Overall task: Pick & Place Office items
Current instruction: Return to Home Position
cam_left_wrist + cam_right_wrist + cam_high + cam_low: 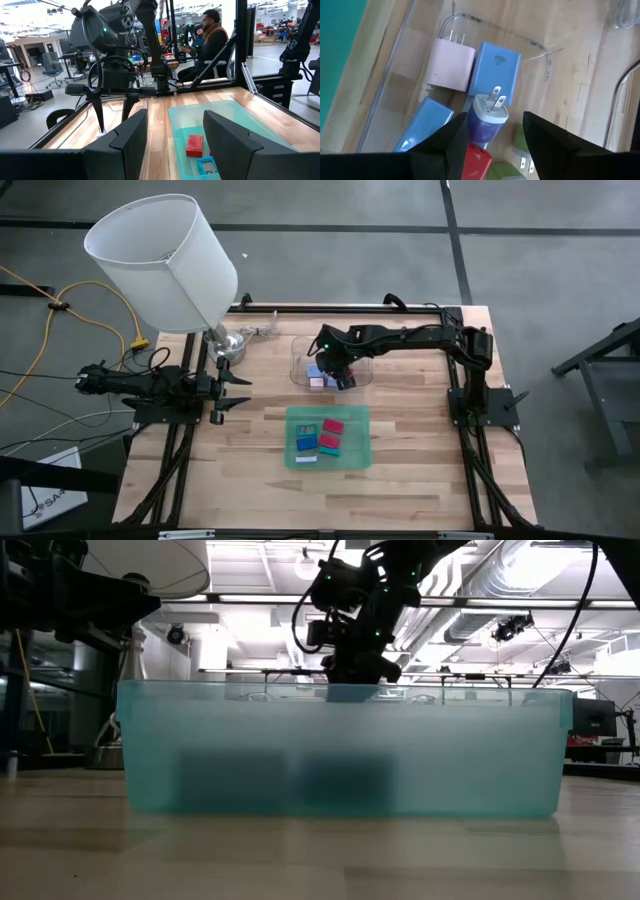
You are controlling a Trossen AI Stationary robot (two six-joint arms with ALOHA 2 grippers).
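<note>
The office items are small blocks, some with plug prongs. A pink one (449, 65), a blue one (496, 65), a purple one with a white top (487, 120), a pale blue one (422, 127), a red one (477, 162) and a green one (517, 150) lie in the clear tray (300, 355). Red (333, 426), teal (306, 432) and blue (305, 445) ones lie in the green tray (360, 460). My right gripper (495, 145) hangs open over the clear tray, its fingers on either side of the purple block without touching it. My left gripper (235, 392) waits open at the table's left edge.
A lamp with a big white shade (160, 260) and a metal base (228, 345) stands at the far left corner. In the low view the green tray's wall (340, 750) fills the front. A person (210, 35) sits beyond the table. Bare wood shows near the table's near edge.
</note>
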